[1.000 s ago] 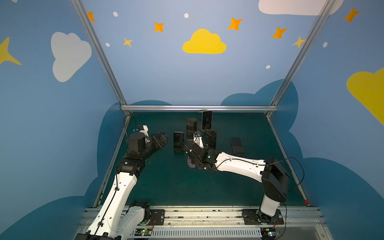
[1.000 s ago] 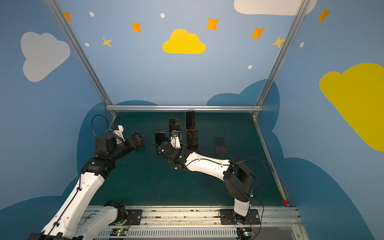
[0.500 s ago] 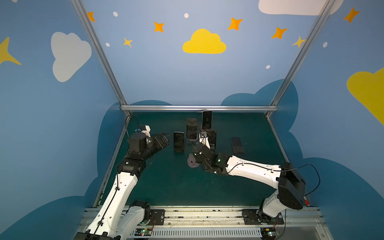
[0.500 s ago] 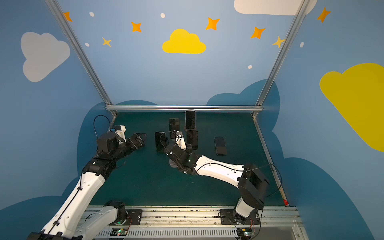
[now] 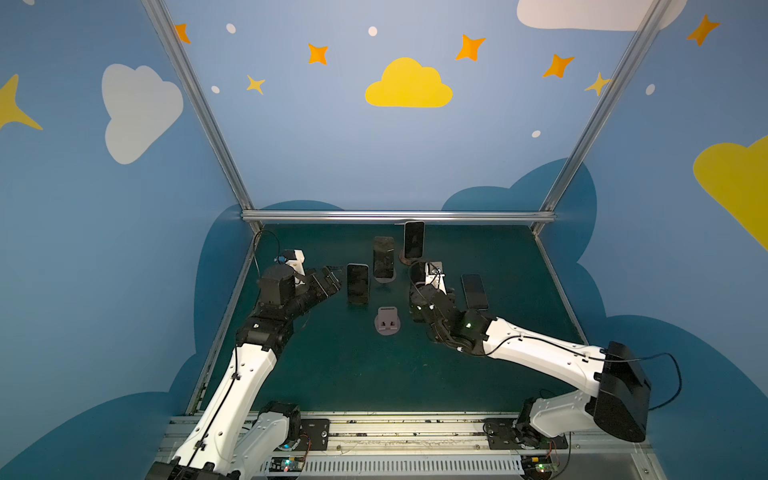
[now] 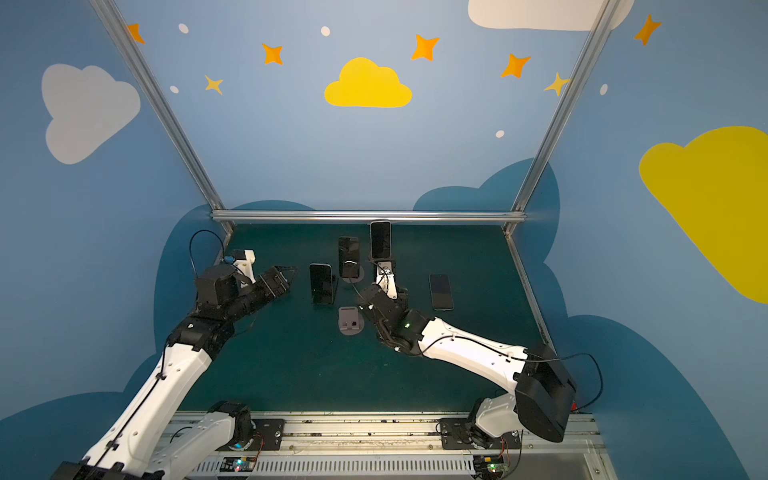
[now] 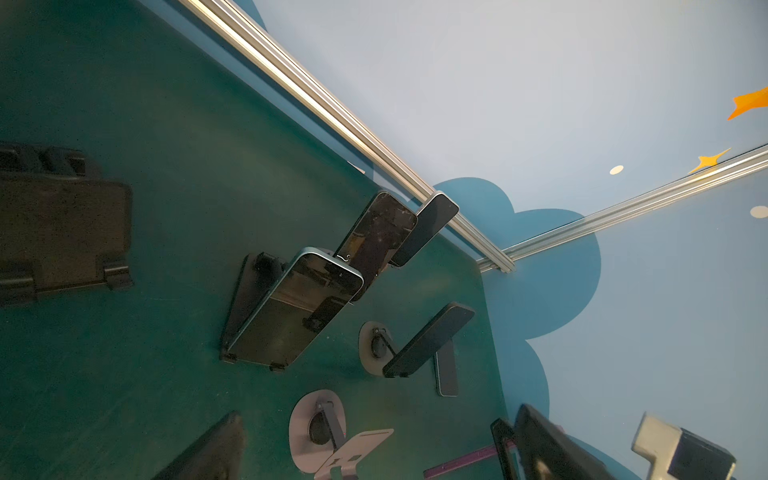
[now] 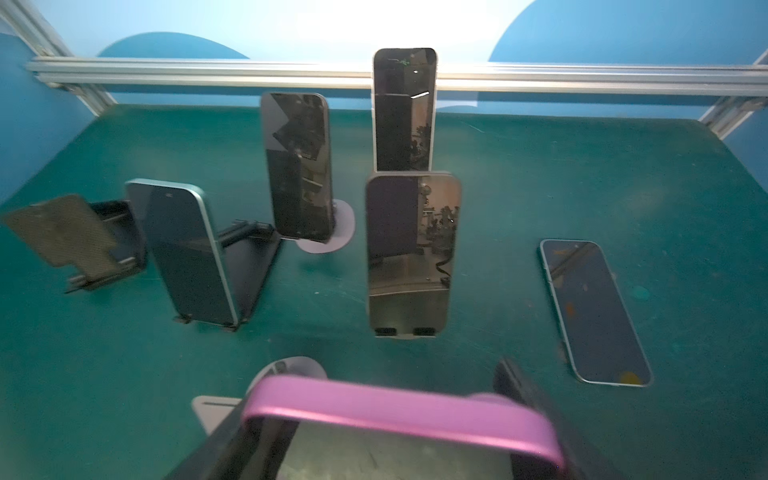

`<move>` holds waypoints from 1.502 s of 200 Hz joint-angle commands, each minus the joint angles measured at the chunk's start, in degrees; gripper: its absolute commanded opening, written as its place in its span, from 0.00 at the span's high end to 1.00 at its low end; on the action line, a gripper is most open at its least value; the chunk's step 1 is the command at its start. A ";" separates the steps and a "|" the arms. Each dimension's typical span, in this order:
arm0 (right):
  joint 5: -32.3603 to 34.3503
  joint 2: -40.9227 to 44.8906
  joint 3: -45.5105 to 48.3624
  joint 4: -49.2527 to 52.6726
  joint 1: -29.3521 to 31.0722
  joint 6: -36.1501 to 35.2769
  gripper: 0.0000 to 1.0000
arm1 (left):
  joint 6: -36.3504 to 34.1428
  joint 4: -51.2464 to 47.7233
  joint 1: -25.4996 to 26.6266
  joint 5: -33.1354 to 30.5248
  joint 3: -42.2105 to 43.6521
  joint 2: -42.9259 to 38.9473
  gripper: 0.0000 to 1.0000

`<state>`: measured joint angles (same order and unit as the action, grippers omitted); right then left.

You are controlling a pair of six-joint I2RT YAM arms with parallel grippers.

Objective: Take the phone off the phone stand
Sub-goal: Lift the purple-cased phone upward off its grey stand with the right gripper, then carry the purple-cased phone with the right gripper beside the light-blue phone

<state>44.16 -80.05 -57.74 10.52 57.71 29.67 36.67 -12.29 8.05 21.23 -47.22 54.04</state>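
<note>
in a top view the left gripper (image 5: pixel 332 277) is hanging wide open and empty beside a propped phone (image 5: pixel 358 284), while the right gripper (image 5: pixel 422 291) is hovering just right of the empty grey stand (image 5: pixel 388 321), which is sitting on the green table (image 5: pixel 332 374); its grip is hiding under the wrist there. in the left wrist view the left fingers (image 7: pixel 62 224) are spreading wide around nothing. in the right wrist view the right gripper (image 8: pixel 374 419) is clamping the pink-edged phone (image 8: pixel 415 409) by its edges, holding it clear of the stand (image 8: pixel 212 409).
</note>
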 commanded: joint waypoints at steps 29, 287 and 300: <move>-1.03 7.68 3.45 -0.33 -7.58 -4.86 0.35 | -0.96 1.81 0.77 1.66 0.79 0.30 0.00; -23.31 -16.96 -6.43 -0.85 -30.33 -12.19 0.36 | -0.99 1.75 0.82 2.87 0.55 2.85 0.00; -23.75 -18.03 -7.12 -0.48 -30.62 -12.74 0.36 | -0.98 1.83 0.82 2.93 0.55 2.58 0.00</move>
<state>21.37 -96.92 -62.17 10.20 27.86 18.00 35.88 -11.75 8.75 23.44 -46.98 56.97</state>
